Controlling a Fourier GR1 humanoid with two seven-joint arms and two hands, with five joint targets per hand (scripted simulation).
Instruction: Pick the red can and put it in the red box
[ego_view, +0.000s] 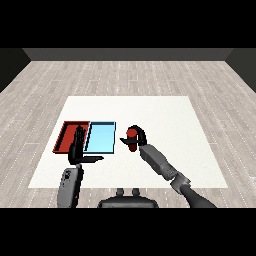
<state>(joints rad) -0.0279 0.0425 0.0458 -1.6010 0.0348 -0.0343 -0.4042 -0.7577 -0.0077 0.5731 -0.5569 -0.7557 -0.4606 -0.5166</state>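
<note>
The red can (131, 134) stands upright on the white table, a little right of the light blue tray (101, 137). My right hand (138, 139) is curled round the can, fingers over its right side and thumb in front across its middle. The red tray (67, 135) lies at the left, touching the blue tray. My left hand (77, 148) hovers over the near right corner of the red tray, fingers straight and pointing away, thumb stuck out to the right. It holds nothing.
The white table (165, 120) spreads wide to the right and behind the trays. Grey wooden floor surrounds it. My right forearm (162, 165) crosses the table's near right part.
</note>
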